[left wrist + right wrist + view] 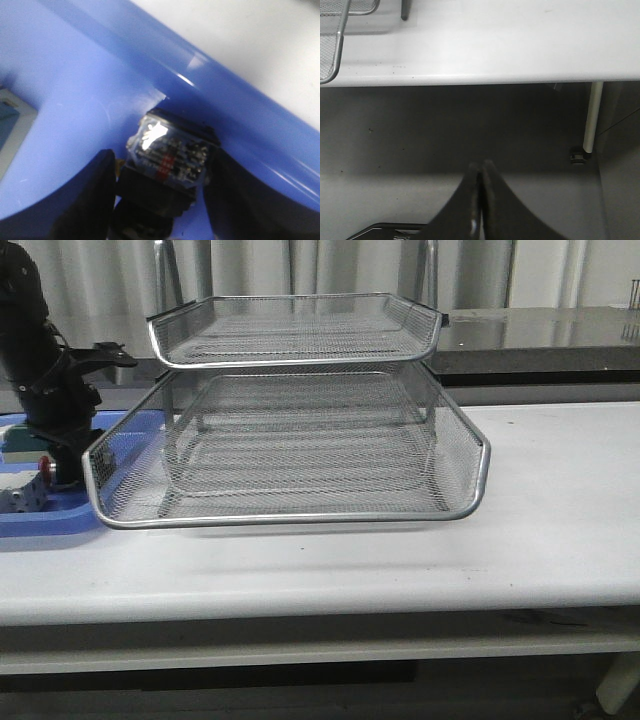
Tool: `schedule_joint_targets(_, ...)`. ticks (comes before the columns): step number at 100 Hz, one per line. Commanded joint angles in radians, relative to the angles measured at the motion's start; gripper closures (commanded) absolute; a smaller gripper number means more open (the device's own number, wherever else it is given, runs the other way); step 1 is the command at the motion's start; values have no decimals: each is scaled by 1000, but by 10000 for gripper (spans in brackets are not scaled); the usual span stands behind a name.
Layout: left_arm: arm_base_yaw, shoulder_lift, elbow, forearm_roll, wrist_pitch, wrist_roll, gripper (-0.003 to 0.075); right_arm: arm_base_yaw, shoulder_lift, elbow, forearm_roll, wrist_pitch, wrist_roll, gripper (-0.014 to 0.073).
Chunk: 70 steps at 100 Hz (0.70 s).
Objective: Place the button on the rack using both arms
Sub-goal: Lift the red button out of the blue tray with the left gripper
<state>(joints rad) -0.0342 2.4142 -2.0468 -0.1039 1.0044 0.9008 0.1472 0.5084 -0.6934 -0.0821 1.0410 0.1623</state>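
Observation:
The button (167,155) lies in the blue tray (75,90) against its rim, its black block body facing the left wrist camera. My left gripper (161,165) straddles it, with a black finger (85,200) against each side of its body. In the front view the left gripper (55,465) is down in the blue tray (60,522) at the far left, and the button's red cap (45,469) shows beside it. The silver wire-mesh rack (300,440) stands mid-table. My right gripper (481,165) is shut and empty, higher than the table top.
A white dotted block (20,498) and a greenish block (20,438) lie in the blue tray beside the left gripper. The rack's lower tray is slid forward, close to the blue tray. A corner of the rack (332,50) and a table leg (592,117) show in the right wrist view.

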Motion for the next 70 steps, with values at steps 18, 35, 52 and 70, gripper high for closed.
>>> schedule_joint_targets(18,-5,-58,-81,-13,41,-8,707,-4,3,-36,-13,-51,-2,661)
schedule_joint_targets(35,-5,-64,-212,-15,157,-71,711,-4,3,-36,-13,-51,-2,661)
schedule_joint_targets(52,-5,-66,-345,-15,269,-116,711,-4,3,-36,-13,-51,-2,661)
schedule_joint_targets(70,-5,-120,-359,-15,269,-143,711,-4,3,-36,-13,-51,-2,661)
